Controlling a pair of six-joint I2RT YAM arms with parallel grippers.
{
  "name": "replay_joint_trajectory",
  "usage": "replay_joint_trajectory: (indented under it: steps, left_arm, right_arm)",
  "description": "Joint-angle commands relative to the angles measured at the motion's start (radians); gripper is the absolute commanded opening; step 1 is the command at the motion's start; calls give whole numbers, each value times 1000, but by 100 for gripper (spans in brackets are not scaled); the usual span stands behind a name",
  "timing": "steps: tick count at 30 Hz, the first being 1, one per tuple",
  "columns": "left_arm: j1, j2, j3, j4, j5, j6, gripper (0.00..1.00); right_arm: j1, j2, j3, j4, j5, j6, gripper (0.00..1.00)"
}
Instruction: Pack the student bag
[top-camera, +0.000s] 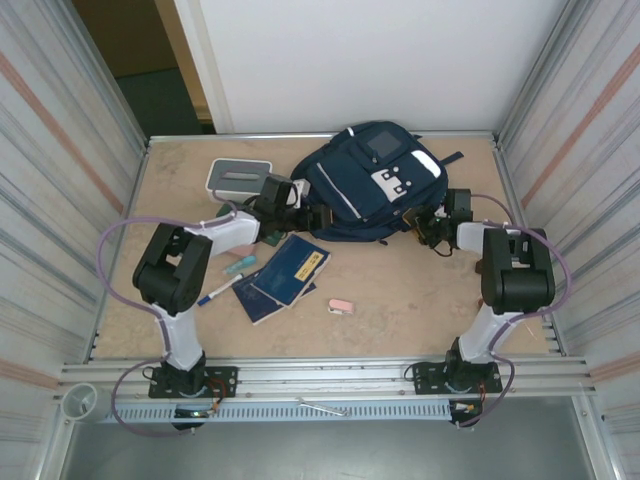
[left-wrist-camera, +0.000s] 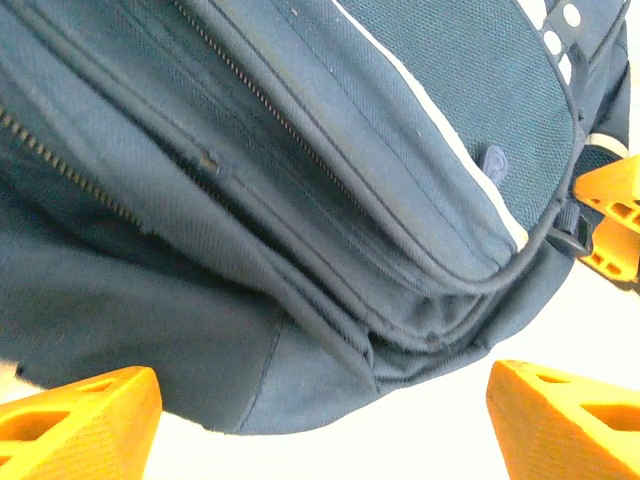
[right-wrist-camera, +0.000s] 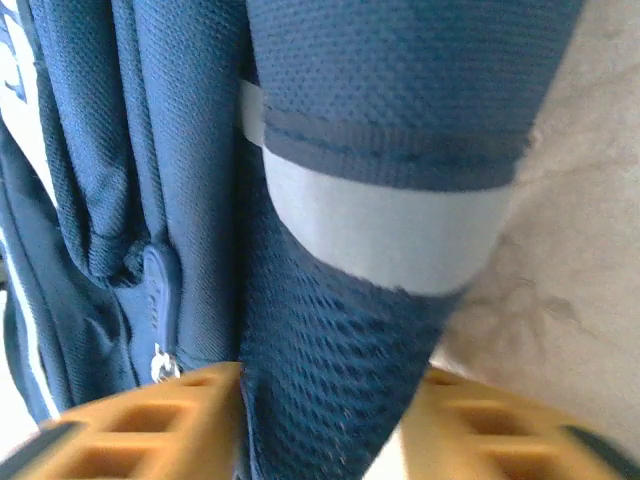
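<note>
Pinching one student bag (top-camera: 362, 185) with right claw (right-wrist-camera: 330, 405), left claw (left-wrist-camera: 320, 420) spread, two blue booklets (top-camera: 296, 266) nearby

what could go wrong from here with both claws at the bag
1. The right claw pinches only a mesh strip of the student bag. A pull might slip off, or drag the whole bag.
2. The left claw is open beside zips that look closed. It may catch loose fabric rather than a puller.
3. A dragged bag could shove the blue booklets lying near it.
</note>
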Motion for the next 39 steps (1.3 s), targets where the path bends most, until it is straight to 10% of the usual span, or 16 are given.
replay_joint_trajectory:
  steps: [1,14,23,39]
  left_arm:
    - [-37,-124,-78,77,2,33,78]
    - [-372,-205,-124,141,-380,24,70]
    - [-370,-122,-69,195,-462,81,71]
    - [-315,1,78,242,-357,76,39]
  right_arm:
    - [19,-54,-34,187,-43,123,8]
    - [252,-449,-72,270,285,323,0]
    - [277,-453,-50,250,266,304,0]
    - [271,-415,-51,239,242,285,0]
